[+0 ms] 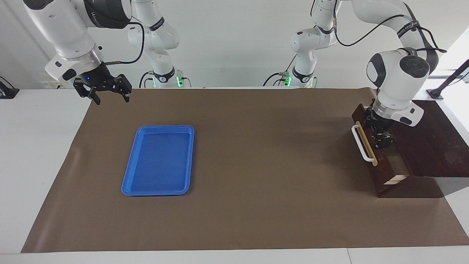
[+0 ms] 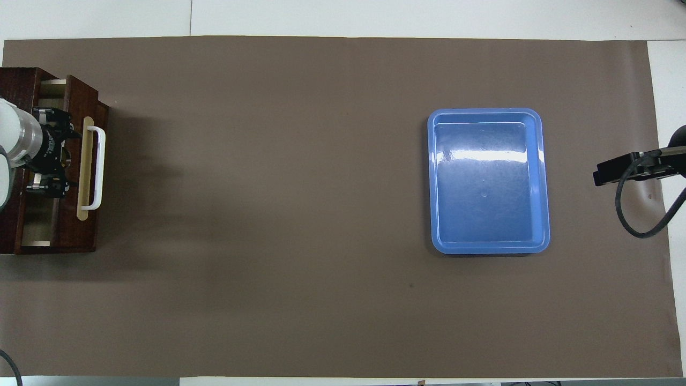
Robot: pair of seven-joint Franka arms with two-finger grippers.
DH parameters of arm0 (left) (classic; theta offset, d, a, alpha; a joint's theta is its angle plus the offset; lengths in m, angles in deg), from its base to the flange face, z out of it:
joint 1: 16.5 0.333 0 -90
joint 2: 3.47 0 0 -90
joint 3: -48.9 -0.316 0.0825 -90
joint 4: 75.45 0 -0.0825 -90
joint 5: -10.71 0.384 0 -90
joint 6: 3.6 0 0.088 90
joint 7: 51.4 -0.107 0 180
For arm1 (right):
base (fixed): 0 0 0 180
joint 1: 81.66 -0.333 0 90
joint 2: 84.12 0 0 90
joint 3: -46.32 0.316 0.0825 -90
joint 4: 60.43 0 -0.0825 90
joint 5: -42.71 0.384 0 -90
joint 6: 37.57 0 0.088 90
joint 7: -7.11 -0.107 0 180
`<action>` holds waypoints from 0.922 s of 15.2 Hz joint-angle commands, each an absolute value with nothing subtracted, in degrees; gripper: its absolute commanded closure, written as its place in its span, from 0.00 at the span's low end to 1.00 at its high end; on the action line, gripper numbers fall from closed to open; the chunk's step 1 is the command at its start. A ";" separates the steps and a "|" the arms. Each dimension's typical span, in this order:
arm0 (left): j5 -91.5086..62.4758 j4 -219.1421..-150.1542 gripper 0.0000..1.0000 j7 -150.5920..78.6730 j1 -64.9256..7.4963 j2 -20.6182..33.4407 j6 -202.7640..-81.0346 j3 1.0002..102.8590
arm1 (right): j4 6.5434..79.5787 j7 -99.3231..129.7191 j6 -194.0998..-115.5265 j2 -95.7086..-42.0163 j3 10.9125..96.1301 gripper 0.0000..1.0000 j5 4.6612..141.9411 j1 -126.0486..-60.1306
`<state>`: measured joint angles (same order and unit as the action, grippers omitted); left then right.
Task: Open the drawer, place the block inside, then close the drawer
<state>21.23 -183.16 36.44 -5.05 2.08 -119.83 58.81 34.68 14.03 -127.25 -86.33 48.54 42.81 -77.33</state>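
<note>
Two pincers, one drawer [image 1: 381, 161], one tray [image 1: 158, 160]

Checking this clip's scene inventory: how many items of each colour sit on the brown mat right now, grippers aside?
Blue: 1, the tray.
Dark brown: 1, the wooden box with its drawer, nearly shut, at the left arm's end of the table.
Yellow: 0 in view; no block shows in either view.
Total: 2.
</note>
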 commanded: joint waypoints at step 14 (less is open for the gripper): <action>18.02 -170.39 0.00 -2.83 -10.51 0.39 -100.66 59.71 | 34.93 15.11 -127.74 -86.93 49.31 0.00 41.92 -75.78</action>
